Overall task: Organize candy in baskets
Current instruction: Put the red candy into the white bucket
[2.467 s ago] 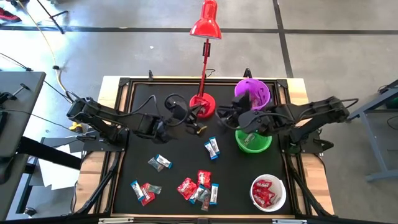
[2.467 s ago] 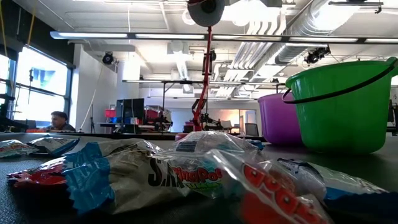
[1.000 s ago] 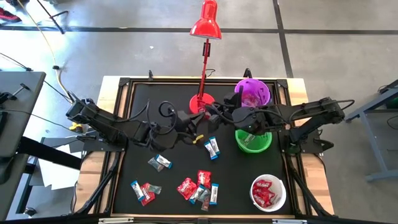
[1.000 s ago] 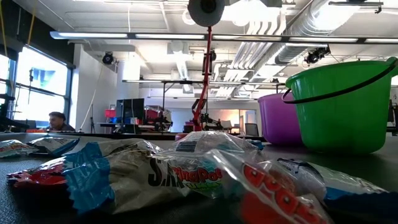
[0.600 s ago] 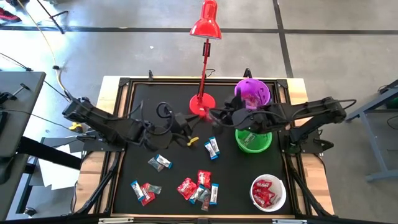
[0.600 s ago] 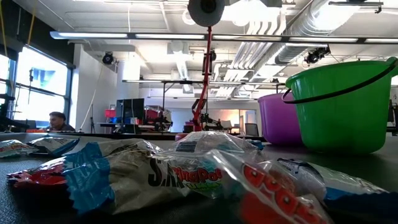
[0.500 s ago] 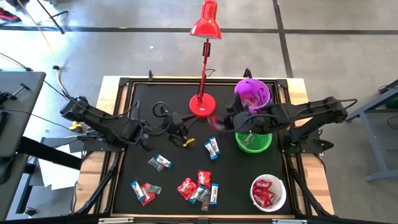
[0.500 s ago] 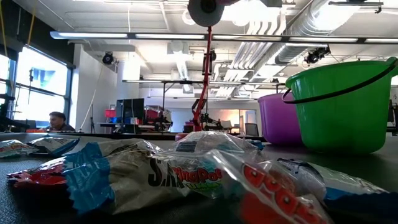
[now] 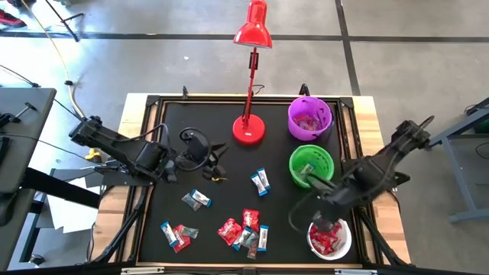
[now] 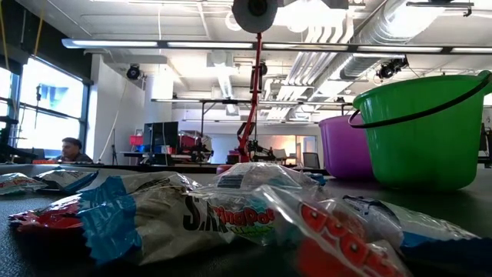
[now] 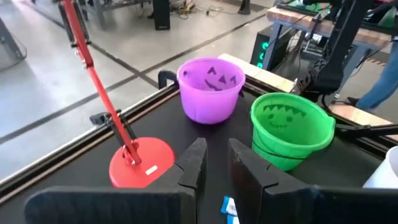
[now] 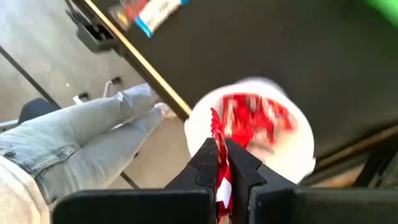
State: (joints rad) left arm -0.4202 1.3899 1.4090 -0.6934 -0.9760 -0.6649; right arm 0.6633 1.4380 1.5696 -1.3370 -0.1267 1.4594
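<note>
The right arm reaches in from the tabletop's right edge, and its tool [image 9: 327, 223] hangs right over the small round white tub [image 9: 343, 246], clamped shut on a red-wrapped sweet [image 12: 220, 163] that sticks up between its dark fingers [image 12: 244, 167]. That white tub already has a heap of red wrappers [image 12: 256, 122] in it, directly beneath the held piece. The left arm lies low across the left side of the black tabletop [image 9: 275, 176], its tool [image 9: 215, 163] pointing toward the red desk lamp's round base [image 9: 248, 131]; its two fingers [image 11: 194, 163] stand slightly apart with nothing between them. The purple round tub [image 9: 310, 118] near the far right corner holds a few wrapped pieces, and the green round tub [image 9: 311, 165] just in front of it holds at least one pale wrapper. Loose sweets [image 9: 248, 228] lie scattered on the near middle and left of the tabletop, red, blue-and-white and silvery, with two blue-and-white pieces [image 9: 260, 182] between the left tool and the green tub.
</note>
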